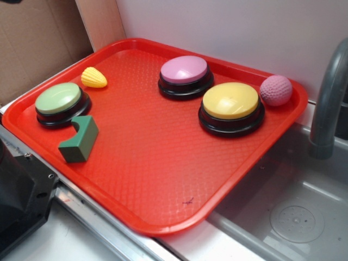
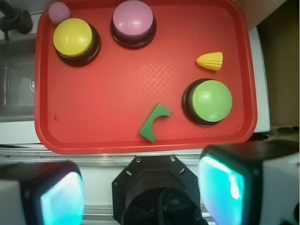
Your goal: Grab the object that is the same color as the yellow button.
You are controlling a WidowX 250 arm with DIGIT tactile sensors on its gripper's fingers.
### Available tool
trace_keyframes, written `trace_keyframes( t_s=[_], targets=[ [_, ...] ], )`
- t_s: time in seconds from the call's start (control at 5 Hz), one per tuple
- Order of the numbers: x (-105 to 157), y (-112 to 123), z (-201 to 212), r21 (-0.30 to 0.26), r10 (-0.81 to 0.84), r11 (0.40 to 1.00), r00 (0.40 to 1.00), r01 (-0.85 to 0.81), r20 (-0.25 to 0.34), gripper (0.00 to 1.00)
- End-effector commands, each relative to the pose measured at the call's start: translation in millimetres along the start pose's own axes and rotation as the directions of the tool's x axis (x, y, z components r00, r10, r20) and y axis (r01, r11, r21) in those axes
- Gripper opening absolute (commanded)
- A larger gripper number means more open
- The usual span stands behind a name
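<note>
The object, a small yellow ribbed corn-shaped toy [image 1: 94, 78] [image 2: 210, 60], lies on the red tray [image 1: 163, 179] [image 2: 108, 93] near its far left side, just behind the green button. The yellow button [image 1: 231, 102] [image 2: 72, 37] stands on a black base at the tray's right, next to a pink ball. My gripper [image 2: 143, 192] hangs high above the robot's base, off the tray's near edge, far from the toy. It is open, with nothing between its two blurred fingers [image 2: 220, 185]. The exterior view does not show the gripper.
A pink button [image 1: 184, 70] [image 2: 133, 19], a green button [image 1: 58, 99] [image 2: 211, 100], a green arch block [image 1: 79, 140] [image 2: 154, 123] and a pink textured ball [image 1: 275, 89] [image 2: 59, 11] share the tray. A grey sink [image 1: 293, 206] with a faucet [image 1: 326, 103] lies to the right. The black robot base [image 2: 154, 187] sits before the tray.
</note>
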State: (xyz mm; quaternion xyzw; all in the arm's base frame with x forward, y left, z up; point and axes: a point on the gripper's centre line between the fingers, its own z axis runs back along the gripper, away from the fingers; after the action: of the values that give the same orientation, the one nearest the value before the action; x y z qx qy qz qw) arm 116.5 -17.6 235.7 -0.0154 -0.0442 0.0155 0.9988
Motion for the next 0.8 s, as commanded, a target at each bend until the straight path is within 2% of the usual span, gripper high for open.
trace_keyframes(
  t_s=[0.0, 0.2, 0.4, 0.6],
  targets=[
    [0.0, 0.0, 0.0, 0.000, 0.000, 1.000, 1.000, 0.000, 0.000, 1.00],
    [26.3, 50.6, -47.4, 0.016, 0.251, 0.968, 0.962, -0.251, -0.103, 1.00],
    [42.6, 109.4, -66.4, 0.106, 0.484, 0.873, 0.872, -0.475, -0.074, 1.00],
    [47.7, 163.4, -83.1, 0.171, 0.681, 0.718, 0.732, -0.674, 0.021, 1.00]
  ],
)
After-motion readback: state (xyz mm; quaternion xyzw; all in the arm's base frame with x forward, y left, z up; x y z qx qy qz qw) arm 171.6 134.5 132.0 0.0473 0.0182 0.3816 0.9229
